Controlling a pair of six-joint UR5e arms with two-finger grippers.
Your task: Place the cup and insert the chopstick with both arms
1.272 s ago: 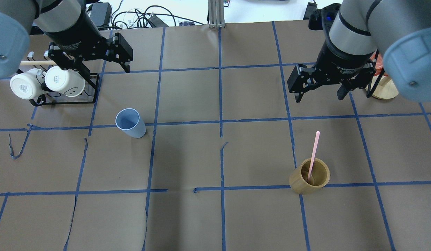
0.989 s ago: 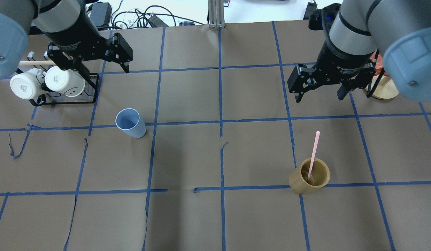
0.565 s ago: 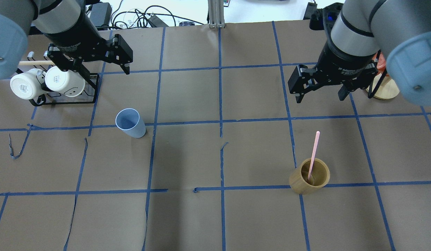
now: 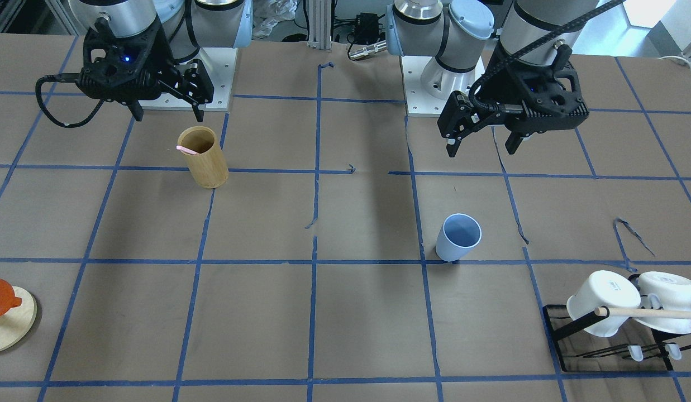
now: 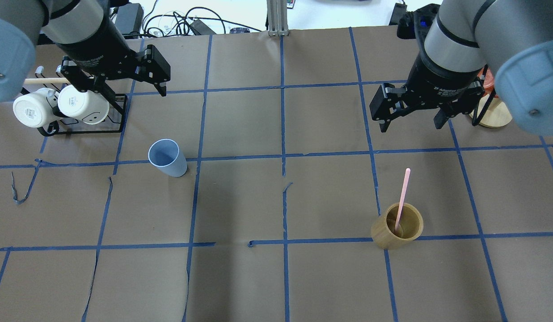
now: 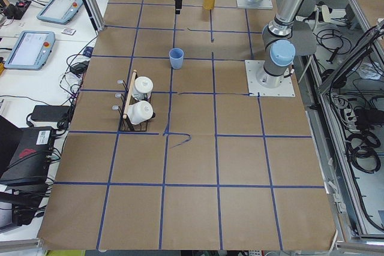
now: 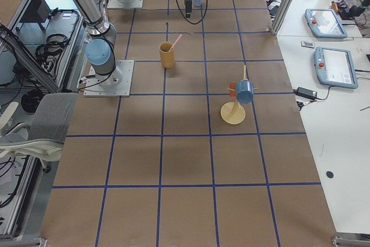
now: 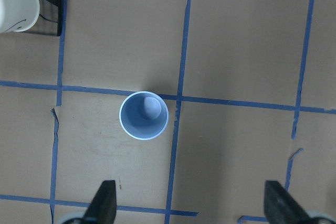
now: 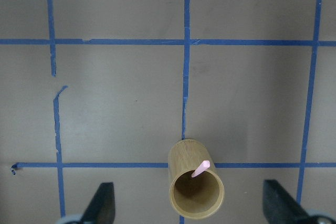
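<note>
**Front-facing view.** The blue cup stands upright and empty on the bench, near the mug rack, on its robot side. The bamboo holder, well apart from the rack, carries the pink chopstick.

**Overhead view.** Two white mugs hang on the rack. White print on the right wrist reads partly "Adaptive"; the rest is illegible.

**Wrist views.** The left fingers are spread wide with nothing between them, and the cup is apart from them. The right fingers are likewise spread and hold nothing, above the holder.
</note>
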